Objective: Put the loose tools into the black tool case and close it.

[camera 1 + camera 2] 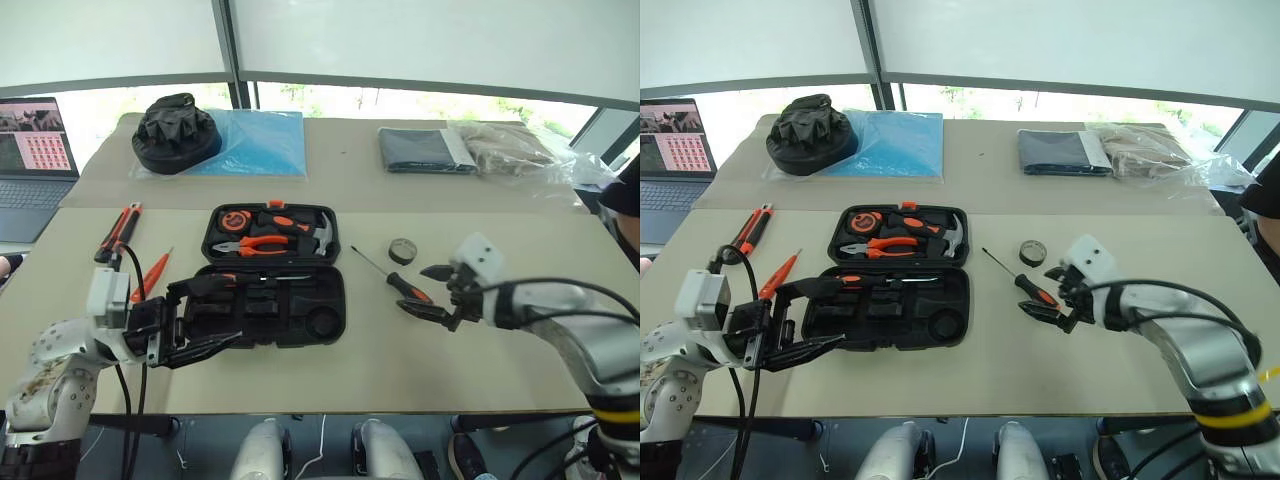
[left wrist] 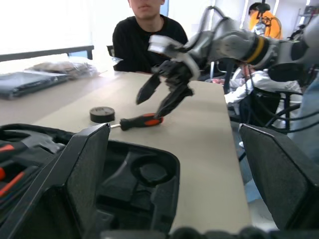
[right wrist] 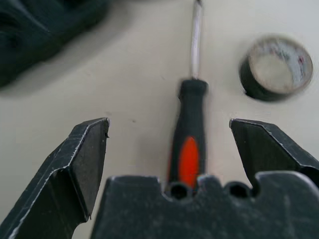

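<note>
Head view: your right gripper [image 1: 437, 292] hangs wide open, empty, over the handle of a screwdriver [image 1: 398, 280] lying at 3 o'clock of the black tool case [image 1: 272, 275]; tape roll [image 1: 402, 250] just beyond. Left gripper [image 1: 205, 315] is open, empty, at the case's 8 o'clock.

Left wrist view: case tray [image 2: 149, 174] lies open ahead.

Right wrist view: handle [image 3: 188, 137] sits centred between the fingers [image 3: 82, 159]. Risk, imo: closing too high lets the round handle roll out.
</note>
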`<state>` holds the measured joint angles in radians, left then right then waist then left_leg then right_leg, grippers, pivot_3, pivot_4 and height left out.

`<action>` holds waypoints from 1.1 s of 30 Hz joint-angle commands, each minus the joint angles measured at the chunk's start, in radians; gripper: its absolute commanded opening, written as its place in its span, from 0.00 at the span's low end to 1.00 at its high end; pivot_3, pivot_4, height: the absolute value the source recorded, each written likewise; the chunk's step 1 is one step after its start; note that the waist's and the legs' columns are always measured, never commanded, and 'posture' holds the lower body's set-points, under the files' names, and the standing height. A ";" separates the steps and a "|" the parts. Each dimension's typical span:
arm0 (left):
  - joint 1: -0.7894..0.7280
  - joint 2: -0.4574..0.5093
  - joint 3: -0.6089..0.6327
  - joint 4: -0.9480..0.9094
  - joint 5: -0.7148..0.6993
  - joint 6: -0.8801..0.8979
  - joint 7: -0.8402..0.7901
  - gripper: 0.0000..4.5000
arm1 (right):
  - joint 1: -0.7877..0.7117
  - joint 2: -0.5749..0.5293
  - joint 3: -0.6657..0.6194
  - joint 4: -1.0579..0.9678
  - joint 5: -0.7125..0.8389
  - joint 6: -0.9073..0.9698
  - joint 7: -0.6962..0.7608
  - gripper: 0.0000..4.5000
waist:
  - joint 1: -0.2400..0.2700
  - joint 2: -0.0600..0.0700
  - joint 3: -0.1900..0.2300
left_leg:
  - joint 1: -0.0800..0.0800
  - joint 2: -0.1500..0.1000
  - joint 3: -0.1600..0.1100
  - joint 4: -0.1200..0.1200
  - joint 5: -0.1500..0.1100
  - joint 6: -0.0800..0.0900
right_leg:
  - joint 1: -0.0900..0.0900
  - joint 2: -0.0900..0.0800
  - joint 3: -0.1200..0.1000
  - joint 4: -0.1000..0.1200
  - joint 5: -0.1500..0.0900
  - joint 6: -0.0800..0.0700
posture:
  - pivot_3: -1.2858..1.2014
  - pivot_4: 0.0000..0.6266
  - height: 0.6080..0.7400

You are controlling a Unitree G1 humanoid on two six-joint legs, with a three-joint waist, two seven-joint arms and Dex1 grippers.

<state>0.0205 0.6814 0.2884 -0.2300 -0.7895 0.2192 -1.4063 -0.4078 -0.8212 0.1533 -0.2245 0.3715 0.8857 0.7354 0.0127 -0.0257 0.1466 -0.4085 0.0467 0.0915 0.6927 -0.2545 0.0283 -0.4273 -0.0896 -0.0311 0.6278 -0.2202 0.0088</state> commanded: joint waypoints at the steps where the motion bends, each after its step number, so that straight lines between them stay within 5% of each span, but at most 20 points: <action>1: -0.015 0.000 -0.004 -0.021 -0.002 -0.018 -0.007 1.00 | -0.051 0.013 0.035 0.066 -0.062 0.009 -0.018 0.85 | 0.000 0.000 0.000 | -0.001 0.000 0.000 0.000 0.000 0.000 | 0.000 0.000 0.000 0.000 0.001 0.003 | 0.52 0.24 1.00; 9: 0.013 -0.010 0.033 -0.001 0.026 -0.060 0.030 1.00 | -0.020 -0.011 0.028 0.094 -0.098 -0.084 0.045 0.24 | -0.001 0.000 0.000 | 0.000 -0.001 0.000 0.000 -0.001 0.002 | 0.001 0.000 0.000 -0.001 0.001 0.005 | 0.52 0.24 1.00; 18: 0.185 0.009 0.224 0.059 0.059 -0.120 0.071 1.00 | -0.067 -0.091 -0.012 -0.104 0.015 -0.283 0.353 0.23 | -0.024 0.000 0.001 | 0.001 0.002 0.001 -0.001 -0.002 0.003 | 0.000 0.001 0.000 -0.001 0.001 0.005 | 0.52 0.24 1.00; 27: 0.368 0.002 0.349 0.122 0.107 -0.209 0.061 1.00 | -0.417 0.276 0.340 0.070 -0.153 -0.222 0.311 0.23 | -0.024 0.000 0.002 | -0.001 0.004 0.002 -0.001 -0.001 0.001 | -0.008 0.000 -0.002 0.005 0.000 -0.001 | 0.52 0.24 1.00; 33: 0.388 0.005 0.367 0.119 0.101 -0.218 0.066 1.00 | -0.536 0.402 0.448 0.278 -0.287 -0.226 0.270 0.23 | -0.013 -0.001 0.001 | -0.009 0.001 0.001 0.001 -0.001 0.000 | -0.011 -0.004 -0.006 0.002 0.003 0.002 | 0.52 0.24 1.00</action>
<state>0.4044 0.6767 0.6261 -0.0924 -0.6802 0.0201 -1.3434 -0.9143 -0.4122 0.5951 0.0360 0.1221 0.6626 1.0105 -0.0002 -0.0267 0.1481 -0.4172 0.0477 0.0929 0.6942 -0.2554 0.0282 -0.4384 -0.0938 -0.0368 0.6298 -0.2173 0.0105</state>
